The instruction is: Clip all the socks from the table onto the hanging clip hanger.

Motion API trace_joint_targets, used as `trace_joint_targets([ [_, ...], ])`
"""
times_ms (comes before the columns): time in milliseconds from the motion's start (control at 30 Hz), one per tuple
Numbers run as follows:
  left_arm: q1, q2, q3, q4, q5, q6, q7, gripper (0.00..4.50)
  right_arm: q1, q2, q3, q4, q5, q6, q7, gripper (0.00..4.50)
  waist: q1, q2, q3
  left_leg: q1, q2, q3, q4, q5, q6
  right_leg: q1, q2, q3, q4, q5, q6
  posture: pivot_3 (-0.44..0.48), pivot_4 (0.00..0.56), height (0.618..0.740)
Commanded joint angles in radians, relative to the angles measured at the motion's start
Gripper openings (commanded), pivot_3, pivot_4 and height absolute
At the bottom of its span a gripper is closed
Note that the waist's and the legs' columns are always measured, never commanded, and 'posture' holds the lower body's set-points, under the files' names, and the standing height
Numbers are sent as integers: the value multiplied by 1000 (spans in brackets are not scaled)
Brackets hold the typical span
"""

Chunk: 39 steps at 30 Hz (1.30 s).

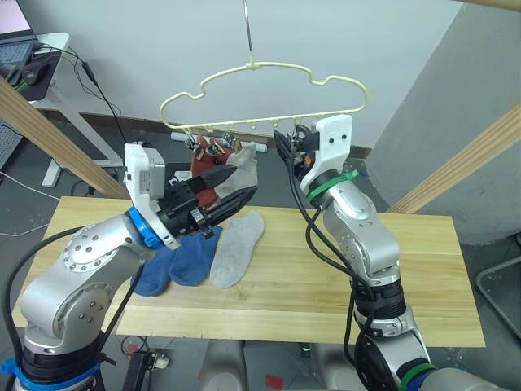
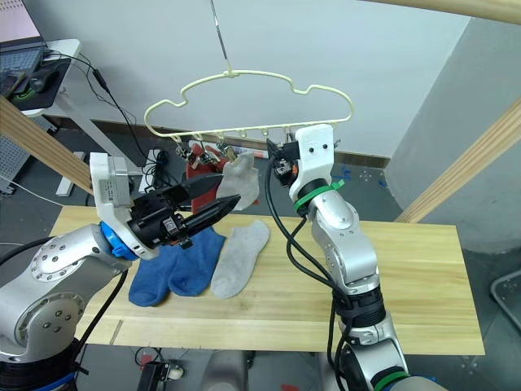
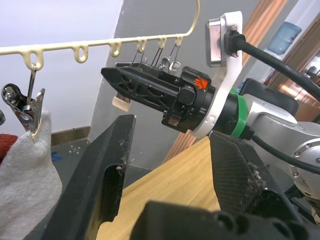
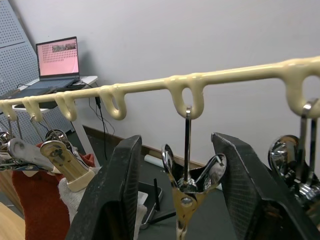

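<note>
Your right gripper (image 4: pixel 175 200) has its fingers spread either side of a free metal clip (image 4: pixel 187 192) hanging upright from the clip hanger (image 1: pixel 260 67). Your left gripper (image 1: pixel 236 186), fingers parted and empty, sits above the grey sock (image 1: pixel 238 248) on the surface (image 1: pixel 366 269)

The clip hanger (image 1: pixel 264 94) is hanging above the counter's (image 1: pixel 391 269) far edge, three socks (image 1: pixel 232 173) dangling from its left clips; three socks (image 1: pixel 199 257) are lying side by side on the counter's left part; a desk (image 1: pixel 45 61) is standing behind, far left.
</note>
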State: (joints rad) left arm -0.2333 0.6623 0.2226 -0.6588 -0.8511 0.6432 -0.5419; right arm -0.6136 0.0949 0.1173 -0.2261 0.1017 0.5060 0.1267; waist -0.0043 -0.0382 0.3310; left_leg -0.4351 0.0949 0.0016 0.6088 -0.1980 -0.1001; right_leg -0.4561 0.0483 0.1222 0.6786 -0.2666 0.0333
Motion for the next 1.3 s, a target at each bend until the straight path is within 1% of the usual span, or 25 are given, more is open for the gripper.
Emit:
trace_joint_targets([
  [33, 1, -5, 0, -36, 3, -28, -3, 2681, -22, 12, -6, -24, 16, -27, -4, 2310, 0, 0, 0, 0, 0, 0, 0, 0, 0, 0, 0, 0, 0, 0, 0, 100, 357, 740],
  [367, -7, -16, -9, -37, 9, -29, 2, 2681, -31, 25, -20, -9, 25, -32, -2, 2310, 0, 0, 0, 0, 0, 0, 0, 0, 0, 0, 0, 0, 0, 0, 0, 100, 357, 740],
  [467, -6, -19, -15, -38, 15, -30, 4, 2681, -31, 30, -22, -8, 29, -32, 0, 1693, 0, 0, 0, 0, 0, 0, 0, 0, 0, 0, 0, 0, 0, 0, 0, 104, 362, 740],
  [500, -5, -19, -16, -39, 16, -31, 4, 2681, -31, 31, -23, -7, 30, -32, 1, 1418, 0, 0, 0, 0, 0, 0, 0, 0, 0, 0, 0, 0, 0, 0, 0, 104, 362, 740],
  [533, -4, -19, -17, -40, 16, -31, 5, 2681, -31, 31, -23, -6, 30, -32, 1, 1013, 0, 0, 0, 0, 0, 0, 0, 0, 0, 0, 0, 0, 0, 0, 0, 104, 362, 740],
  [567, -4, -19, -17, -40, 16, -31, 5, 2681, -32, 31, -23, -5, 30, -33, 1, 729, 0, 0, 0, 0, 0, 0, 0, 0, 0, 0, 0, 0, 0, 0, 0, 104, 362, 740],
  [633, -2, -20, -18, -42, 17, -31, 6, 2681, -34, 30, -23, -3, 32, -35, 1, 331, 0, 0, 0, 0, 0, 0, 0, 0, 0, 0, 0, 0, 0, 0, 0, 107, 363, 740],
  [700, 2, -23, -20, -46, 21, -31, 8, 2681, -36, 28, -24, 1, 35, -38, 3, 48, 0, 0, 0, 0, 0, 0, 0, 0, 0, 0, 0, 0, 0, 0, 0, 107, 363, 740],
  [800, 30, -26, -33, -42, 38, -22, 16, 2681, -36, 23, -29, 3, 46, -38, 12, 12, 0, 0, 0, 0, 0, 0, 0, 0, 0, 0, 0, 0, 0, 0, 0, 98, 365, 740],
  [900, 92, -34, -87, 10, 139, -12, 65, 2681, -34, 11, -48, -2, 95, -3, 46, 12, 0, 0, 0, 0, 0, 0, 0, 0, 0, 0, 0, 0, 0, 0, 0, 98, 365, 740],
  [1000, 163, -54, -185, 130, 300, -49, 109, 2681, -40, -20, -73, -11, 176, 80, 109, 12, -1, 0, 0, 0, 0, 0, 0, 0, 0, 0, 0, 1, 0, 0, 0, 64, 366, 740],
  [1033, 179, -68, -214, 176, 342, -79, 107, 2681, -41, -32, -80, -16, 202, 110, 126, 12, -1, 1, 0, 0, 0, 0, 0, 0, 0, 0, 0, 1, 0, 0, 0, 59, 366, 740],
  [1067, 186, -68, -261, 233, 420, -141, 103, 2681, -41, -43, -91, -23, 229, 137, 138, 12, -2, 1, 1, 0, 0, 0, 0, 0, 0, 0, 0, 1, 0, 0, 0, 39, 365, 740],
  [1100, 190, -65, -310, 288, 493, -206, 86, 3040, -41, -54, -100, -31, 255, 166, 147, 0, -3, 1, 1, 0, 0, 1, 0, 0, 0, 0, 0, 1, 0, 0, 0, 35, 366, 740],
  [1133, 175, -78, -354, 365, 569, -271, 95, 3224, -39, -66, -112, -41, 282, 195, 156, 0, -2, 1, 1, 0, 0, 0, 0, 0, 0, 0, 0, 0, 0, 0, -1, 35, 366, 740],
  [1167, 165, -89, -380, 419, 619, -315, 102, 3496, -38, -75, -119, -50, 301, 216, 161, 0, -1, 2, 1, 0, 0, 0, 0, 0, 0, 0, 0, 0, 0, -1, -2, 23, 363, 740],
  [1200, 142, -111, -407, 478, 663, -352, 114, 3828, -35, -87, -122, -59, 314, 234, 165, 0, 0, 2, 1, 0, 0, 0, 0, 0, 0, 0, 0, 0, 0, -1, -2, 20, 362, 740],
  [1267, 110, -145, -436, 558, 714, -397, 115, 4468, -33, -101, -126, -72, 333, 257, 163, 0, 1, 2, 1, 0, 0, 1, 0, 0, 0, 0, 0, 0, 0, -1, -2, 11, 362, 740],
  [1300, 92, -167, -452, 613, 743, -423, 120, 4468, -32, -104, -129, -78, 340, 268, 155, 0, 0, 2, 1, 0, 0, 1, 0, 0, 0, 0, 0, 0, 0, -1, -2, 6, 360, 740],
])
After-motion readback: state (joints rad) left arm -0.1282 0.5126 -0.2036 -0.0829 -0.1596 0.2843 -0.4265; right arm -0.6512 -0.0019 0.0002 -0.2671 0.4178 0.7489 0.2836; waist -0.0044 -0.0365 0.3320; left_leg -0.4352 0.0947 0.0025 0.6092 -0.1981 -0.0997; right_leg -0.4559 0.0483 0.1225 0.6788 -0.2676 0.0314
